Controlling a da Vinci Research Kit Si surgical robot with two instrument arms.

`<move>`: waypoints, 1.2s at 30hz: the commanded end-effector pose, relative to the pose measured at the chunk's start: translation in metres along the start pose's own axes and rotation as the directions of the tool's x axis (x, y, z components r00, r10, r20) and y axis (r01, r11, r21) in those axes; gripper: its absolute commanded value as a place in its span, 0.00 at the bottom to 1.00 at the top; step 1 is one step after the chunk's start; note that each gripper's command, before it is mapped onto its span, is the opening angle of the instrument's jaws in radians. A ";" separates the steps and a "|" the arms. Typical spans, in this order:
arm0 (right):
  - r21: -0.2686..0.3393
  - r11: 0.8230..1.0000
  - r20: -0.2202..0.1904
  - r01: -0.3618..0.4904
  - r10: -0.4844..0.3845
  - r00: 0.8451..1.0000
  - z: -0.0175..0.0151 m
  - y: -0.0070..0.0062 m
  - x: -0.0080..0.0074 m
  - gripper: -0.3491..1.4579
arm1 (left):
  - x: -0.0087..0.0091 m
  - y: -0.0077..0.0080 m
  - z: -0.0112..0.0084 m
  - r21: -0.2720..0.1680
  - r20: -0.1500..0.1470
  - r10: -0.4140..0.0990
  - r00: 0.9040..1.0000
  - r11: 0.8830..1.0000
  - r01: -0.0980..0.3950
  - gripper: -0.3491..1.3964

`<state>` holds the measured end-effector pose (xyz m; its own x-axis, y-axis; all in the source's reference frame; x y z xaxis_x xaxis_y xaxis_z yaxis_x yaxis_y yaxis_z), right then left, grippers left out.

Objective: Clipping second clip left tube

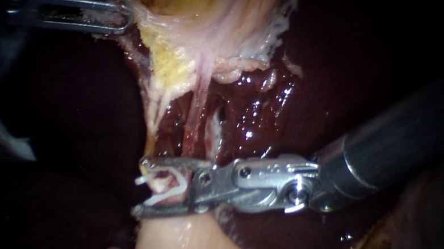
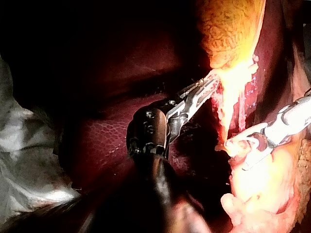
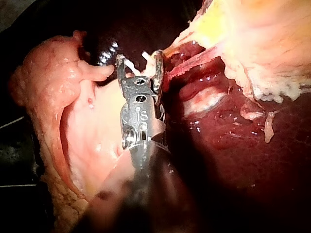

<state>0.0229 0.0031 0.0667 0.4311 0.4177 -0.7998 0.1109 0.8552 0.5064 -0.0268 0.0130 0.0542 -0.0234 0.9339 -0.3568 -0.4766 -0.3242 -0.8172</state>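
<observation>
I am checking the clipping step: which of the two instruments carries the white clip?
The right instrument, entering from the right: the white clip sits at its tip. The left instrument only holds the edge of the gallbladder.

- Left instrument (image 1: 124, 19): shaft level, entering from the left; jaws pressed together on a fold of tissue (image 1: 138, 14).
- Right instrument (image 1: 140, 186): shaft slanting down from the upper right; jaws spread, clasping a white clip (image 1: 170, 192).

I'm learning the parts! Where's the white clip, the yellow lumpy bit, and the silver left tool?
white plastic clip (image 1: 166, 194), endoscope view, its curved leg.
yellow lumpy tissue (image 1: 172, 69), endoscope view, its middle.
silver left instrument (image 1: 127, 19), endoscope view, between its tips.
</observation>
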 end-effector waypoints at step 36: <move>0.001 0.997 -0.025 -0.071 0.071 0.997 -0.0047 0.0002 0.0007 0.47 | -0.0001 0.0001 -0.0001 -0.001 0.000 0.000 1.000 1.000 0.000 0.00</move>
<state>0.0190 0.0051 0.0647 0.4155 0.4898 -0.7665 0.0783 0.8203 0.5666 -0.0267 0.0129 0.0541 -0.0234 0.9338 -0.3570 -0.4755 -0.3245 -0.8177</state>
